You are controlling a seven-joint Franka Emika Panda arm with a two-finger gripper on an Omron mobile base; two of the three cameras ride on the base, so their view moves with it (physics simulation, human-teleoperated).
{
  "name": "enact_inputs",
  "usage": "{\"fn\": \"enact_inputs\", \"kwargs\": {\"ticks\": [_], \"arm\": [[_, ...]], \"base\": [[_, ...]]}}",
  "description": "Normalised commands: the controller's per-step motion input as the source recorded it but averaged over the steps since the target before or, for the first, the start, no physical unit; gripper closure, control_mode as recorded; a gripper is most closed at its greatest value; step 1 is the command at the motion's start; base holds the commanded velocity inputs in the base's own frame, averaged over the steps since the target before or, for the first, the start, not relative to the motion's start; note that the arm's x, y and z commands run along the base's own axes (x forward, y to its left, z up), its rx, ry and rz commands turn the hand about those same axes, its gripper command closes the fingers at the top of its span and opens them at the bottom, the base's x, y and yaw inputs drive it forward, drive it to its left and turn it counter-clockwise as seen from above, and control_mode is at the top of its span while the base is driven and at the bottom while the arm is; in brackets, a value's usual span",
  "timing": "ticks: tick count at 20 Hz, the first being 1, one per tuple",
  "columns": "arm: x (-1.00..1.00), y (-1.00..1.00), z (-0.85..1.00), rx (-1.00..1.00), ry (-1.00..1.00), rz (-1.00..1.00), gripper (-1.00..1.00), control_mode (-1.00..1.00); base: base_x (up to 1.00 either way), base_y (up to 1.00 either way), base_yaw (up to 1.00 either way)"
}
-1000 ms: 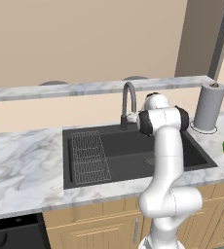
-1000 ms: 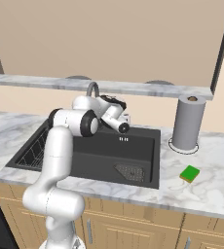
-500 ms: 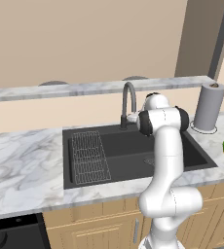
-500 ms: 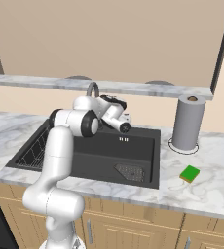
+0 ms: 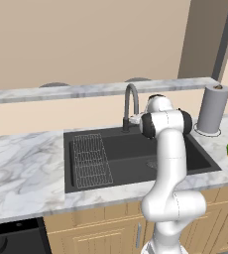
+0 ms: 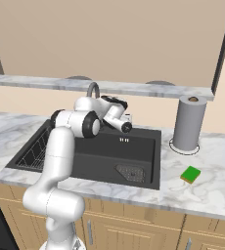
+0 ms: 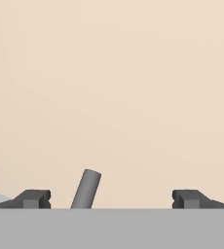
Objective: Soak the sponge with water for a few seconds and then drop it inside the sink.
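Bright even rendered light, soft faint shadows, sharp, no glare

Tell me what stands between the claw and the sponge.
Nothing visible does. The open claw hangs by the faucet at the sink's back; the sponge lies on open counter right, paper towel roll behind it.

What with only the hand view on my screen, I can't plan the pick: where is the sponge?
Observer: The sponge lies flat on the counter to the right of the sink, in front of the paper towel roll.
Operator: And where is my claw?
Observer: The claw is by the back rim of the sink, beside the faucet, well apart from the sponge.
Operator: Is water running?
Observer: No stream shows under the faucet spout.
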Motion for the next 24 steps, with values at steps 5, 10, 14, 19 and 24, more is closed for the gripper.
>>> {"fn": "enact_inputs", "kwargs": {"ticks": [5,10,14,19,24], "arm": [[0.00,-0.02,-0.11,0.00,-0.05,-0.03,-1.00,-1.00],[0.01,-0.13,-0.14,0.00,-0.06,-0.08,-1.00,-1.00],[0.01,-0.26,-0.02,0.00,-0.03,-0.10,-1.00,-1.00],[0.00,-0.28,-0.01,0.00,0.00,-0.10,-1.00,-1.00],[0.00,-0.24,0.00,0.00,0.00,-0.09,-1.00,-1.00]], "base": [[0.00,0.00,0.00],[0.00,0.00,0.00],[0.00,0.00,0.00],[0.00,0.00,0.00],[0.00,0.00,0.00]]}}
